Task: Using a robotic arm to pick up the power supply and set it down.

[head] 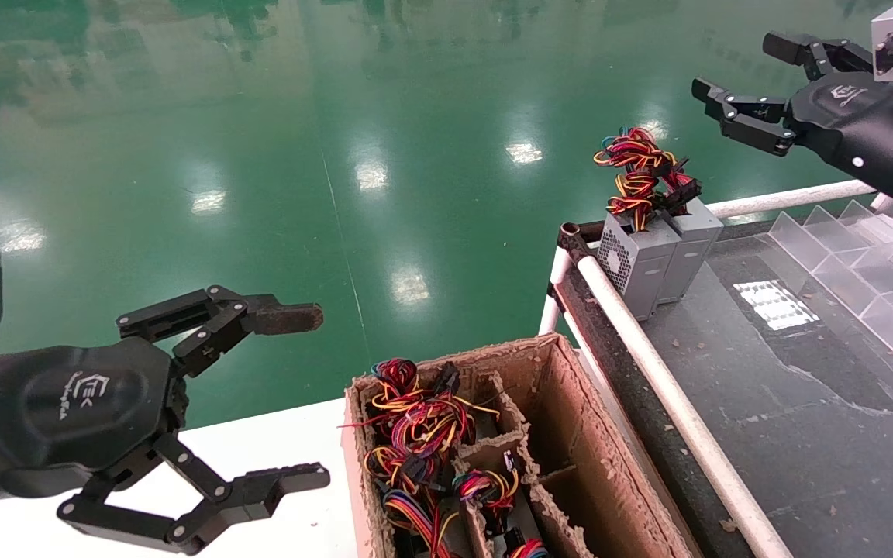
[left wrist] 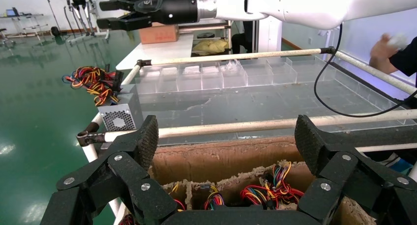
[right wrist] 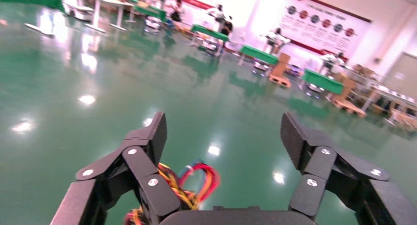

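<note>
Right gripper (head: 733, 81), jaws spread wide and empty, raised above and to the right of the power supply (head: 636, 260). The supply stands upright at the far-left corner of the dark table (head: 803, 403), wires on top. Left gripper (head: 299, 395), also spread, hovers beside the cardboard box (head: 570, 418).

Factory hall, glossy green floor (head: 338, 116), workbenches (right wrist: 258, 53), wall posters (right wrist: 319, 26)

My right pincer (head: 741, 85) hangs high at the far right with its two black fingers spread wide and nothing between them, the silver-white arm (left wrist: 314, 6) reaching out behind it. My left pincer (head: 295, 399) sits low at the near left, parked, jaws gaping just as wide and empty.
</note>
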